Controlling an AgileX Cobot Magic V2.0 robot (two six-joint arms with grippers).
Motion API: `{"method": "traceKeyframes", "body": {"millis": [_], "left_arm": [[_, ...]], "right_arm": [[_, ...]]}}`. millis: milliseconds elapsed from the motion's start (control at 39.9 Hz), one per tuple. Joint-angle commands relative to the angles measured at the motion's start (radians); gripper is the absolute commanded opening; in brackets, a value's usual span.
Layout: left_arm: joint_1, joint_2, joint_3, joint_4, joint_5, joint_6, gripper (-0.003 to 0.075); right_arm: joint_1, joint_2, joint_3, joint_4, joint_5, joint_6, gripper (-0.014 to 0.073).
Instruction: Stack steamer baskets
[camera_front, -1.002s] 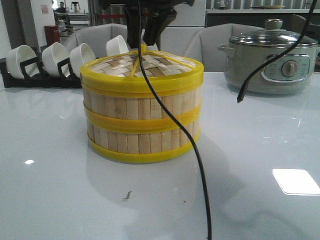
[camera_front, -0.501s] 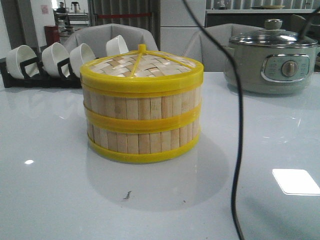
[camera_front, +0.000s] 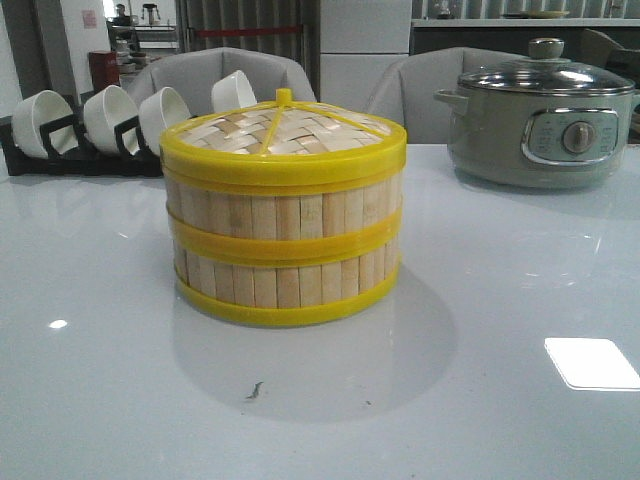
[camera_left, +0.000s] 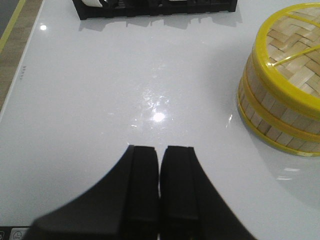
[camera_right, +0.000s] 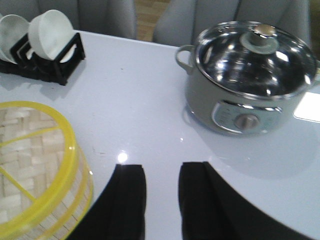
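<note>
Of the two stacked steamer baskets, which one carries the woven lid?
The upper steamer basket: the woven lid sits directly on its rim, while the lower steamer basket rests on the table.

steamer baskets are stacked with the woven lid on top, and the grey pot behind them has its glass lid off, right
Not quite. The steamer baskets are stacked with the woven lid on top, but the grey pot has its glass lid on, not off. The front view and the right wrist view both show it seated on the pot.

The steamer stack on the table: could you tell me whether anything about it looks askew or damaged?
Nothing stands out. The two steamer baskets sit squarely one on the other, walls flush, with the woven lid level on top. Both grippers are clear of the stack. The only blemish is a small dark speck on the table in front.
</note>
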Motion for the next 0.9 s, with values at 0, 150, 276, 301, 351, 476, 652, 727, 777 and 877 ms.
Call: {"method": "traceKeyframes", "body": {"millis": [0,150,276,301,351,476,652,727,777,877], "left_arm": [[0.003,-0.006,-0.027,0.014,-0.073,-0.011,0.0091],[0.003,-0.006,-0.027,0.014,-0.073,-0.011,0.0091],[0.003,-0.006,-0.027,0.014,-0.073,-0.011,0.0091],[0.003,-0.006,-0.027,0.014,-0.073,-0.011,0.0091],[0.003,-0.006,-0.027,0.014,-0.073,-0.011,0.0091],[0.003,-0.006,-0.027,0.014,-0.073,-0.011,0.0091],[0.003,-0.006,-0.027,0.014,-0.073,-0.011,0.0091],[0.003,-0.006,-0.027,0.014,-0.073,-0.011,0.0091],[0.003,-0.006,-0.027,0.014,-0.073,-0.011,0.0091],[0.003,-0.006,-0.027,0.014,-0.073,-0.011,0.0091]], "right_arm": [[-0.052,-0.141,0.107,0.0,-0.118,-0.003,0.0299],[-0.122,-0.288,0.289,0.0,-0.132,-0.003,0.0299],[-0.17,-0.402,0.439,0.0,-0.206,-0.003,0.0299],[-0.179,-0.43,0.477,0.0,-0.227,-0.003,0.0299],[-0.197,-0.483,0.543,0.0,-0.28,-0.003,0.0299],[-0.231,-0.595,0.689,0.0,-0.396,-0.003,0.029],[-0.238,-0.66,0.802,0.0,-0.437,-0.003,0.0177],[-0.238,-0.661,0.819,0.0,-0.43,-0.003,0.0095],[-0.238,-0.661,0.821,0.0,-0.422,-0.003,0.0045],[-0.238,-0.661,0.821,0.0,-0.432,-0.003,0.0056]]}}
